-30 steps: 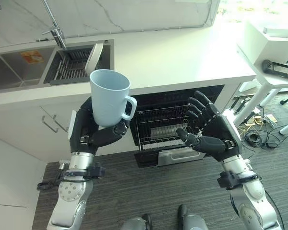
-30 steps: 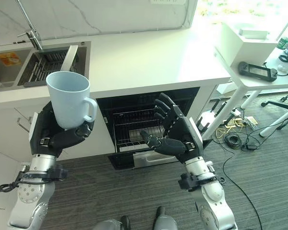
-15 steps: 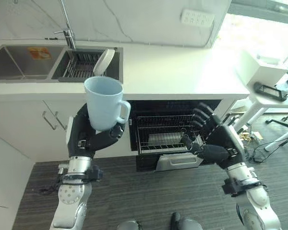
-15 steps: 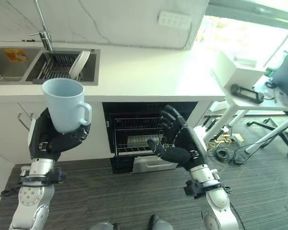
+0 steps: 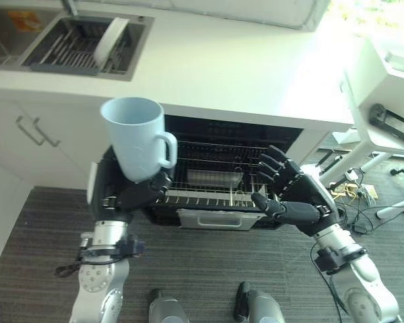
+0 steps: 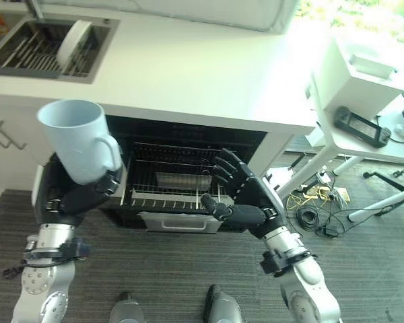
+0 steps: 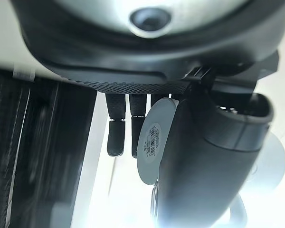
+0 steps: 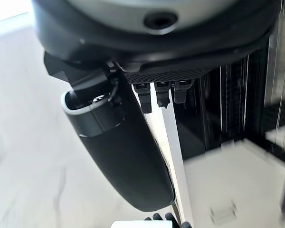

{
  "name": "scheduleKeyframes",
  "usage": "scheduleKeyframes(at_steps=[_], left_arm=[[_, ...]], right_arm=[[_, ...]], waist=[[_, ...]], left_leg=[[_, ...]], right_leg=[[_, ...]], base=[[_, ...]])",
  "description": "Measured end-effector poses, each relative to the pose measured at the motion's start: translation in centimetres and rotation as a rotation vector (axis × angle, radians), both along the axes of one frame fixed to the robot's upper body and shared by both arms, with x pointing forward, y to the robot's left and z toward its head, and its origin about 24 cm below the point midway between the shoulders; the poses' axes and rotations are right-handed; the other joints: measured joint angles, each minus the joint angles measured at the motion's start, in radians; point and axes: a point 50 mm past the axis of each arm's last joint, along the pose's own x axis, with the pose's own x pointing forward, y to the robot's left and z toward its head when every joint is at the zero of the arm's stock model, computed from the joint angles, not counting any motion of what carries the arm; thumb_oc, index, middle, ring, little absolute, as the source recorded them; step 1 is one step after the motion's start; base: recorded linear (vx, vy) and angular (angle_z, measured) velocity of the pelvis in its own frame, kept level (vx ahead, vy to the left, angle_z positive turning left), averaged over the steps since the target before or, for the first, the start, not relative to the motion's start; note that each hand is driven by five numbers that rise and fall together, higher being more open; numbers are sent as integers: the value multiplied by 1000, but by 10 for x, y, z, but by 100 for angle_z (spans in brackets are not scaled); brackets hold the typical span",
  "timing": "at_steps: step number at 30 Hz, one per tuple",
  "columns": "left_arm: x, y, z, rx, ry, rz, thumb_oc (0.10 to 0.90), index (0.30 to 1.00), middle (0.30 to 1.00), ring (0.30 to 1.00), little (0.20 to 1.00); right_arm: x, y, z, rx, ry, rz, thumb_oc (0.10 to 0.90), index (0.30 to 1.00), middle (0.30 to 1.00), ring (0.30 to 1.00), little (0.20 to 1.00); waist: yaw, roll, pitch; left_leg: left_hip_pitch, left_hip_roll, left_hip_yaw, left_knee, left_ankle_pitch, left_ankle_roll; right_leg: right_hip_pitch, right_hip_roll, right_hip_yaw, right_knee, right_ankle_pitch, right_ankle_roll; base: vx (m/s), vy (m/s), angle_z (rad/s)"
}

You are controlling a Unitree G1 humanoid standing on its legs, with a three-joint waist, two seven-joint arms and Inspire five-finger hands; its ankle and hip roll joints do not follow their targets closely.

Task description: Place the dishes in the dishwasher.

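Holding a pale blue mug (image 5: pixel 136 138) upright, the left hand (image 5: pixel 124 192) has its fingers curled round the mug's lower body, above and left of the open dishwasher (image 5: pixel 222 178). The right hand (image 5: pixel 289 198) hangs empty in front of the dishwasher's wire rack (image 5: pixel 212 188), fingers spread. Likely risks: the mug could clip the counter (image 5: pixel 242 74) edge overhanging the dishwasher, or slip, since the grip sits low. The left wrist view shows the mug's base label (image 7: pixel 153 137), hidden from the head views.

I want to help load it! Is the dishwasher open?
Open: the dishwasher's wire rack is showing under the counter.
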Motion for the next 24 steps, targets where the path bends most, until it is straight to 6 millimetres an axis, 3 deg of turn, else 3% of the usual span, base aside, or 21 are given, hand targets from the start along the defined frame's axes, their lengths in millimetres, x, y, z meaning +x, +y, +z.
scheduleKeyframes(at_steps=[1,3,6,11,13,16,19,22,24], left_arm=[[2,-4,2,1,-11,-20,400,300,300,300,300],[4,-4,4,3,-18,-29,400,300,300,300,300],[9,-6,10,0,-45,-27,400,300,300,300,300],[12,-2,15,93,-56,-28,400,300,300,300,300],[13,-1,14,120,-53,-26,400,300,300,300,300],[16,4,5,164,-15,1,400,300,300,300,300],[20,15,-9,210,48,59,400,300,300,300,300],[25,23,-18,274,86,129,400,300,300,300,300],[25,22,-18,302,84,144,400,300,300,300,300]], right_arm=[[1,-2,1,-6,0,-16,800,900,900,900,900],[-4,1,-8,13,39,-16,800,900,900,900,900],[-13,8,-17,38,80,-6,800,900,900,900,900],[-4,20,-9,88,34,3,800,900,900,900,900],[-4,25,-10,120,33,2,800,900,900,900,900],[-4,26,-11,131,34,1,800,900,900,900,900],[-2,24,-11,127,28,-3,800,900,900,900,900],[7,24,-5,180,-14,28,800,900,900,900,900],[8,21,-2,187,-17,46,800,900,900,900,900]], waist=[[-1,12,0],[4,70,-10],[4,46,-21],[4,6,-45],[4,-6,-62],[2,5,-68],[5,11,-64],[8,-4,-65],[15,-10,-65]], left_leg=[[-37,-32,-2,32,-41,-1],[-100,-66,-12,36,-39,16],[-134,-123,-45,59,-50,42],[-152,-184,1,143,-118,115],[-150,-202,32,171,-150,145],[-142,-198,49,184,-163,181],[-141,-186,44,169,-152,189],[-139,-217,69,150,-139,203],[-130,-222,73,137,-141,196]], right_leg=[[2,-5,-6,-8,2,-2],[26,14,-32,0,-1,3],[47,-26,-72,-45,0,26],[66,-90,-38,-101,57,80],[75,-105,-40,-132,120,63],[93,-93,-40,-170,201,19],[67,-38,-9,-128,132,43],[5,-98,-14,-120,124,95],[12,-95,-22,-152,123,92]], base=[[30,59,24],[55,141,30],[110,272,51],[125,285,-12],[136,219,-31],[66,10,-19],[7,-215,-6],[57,-259,-6],[79,-211,3]])
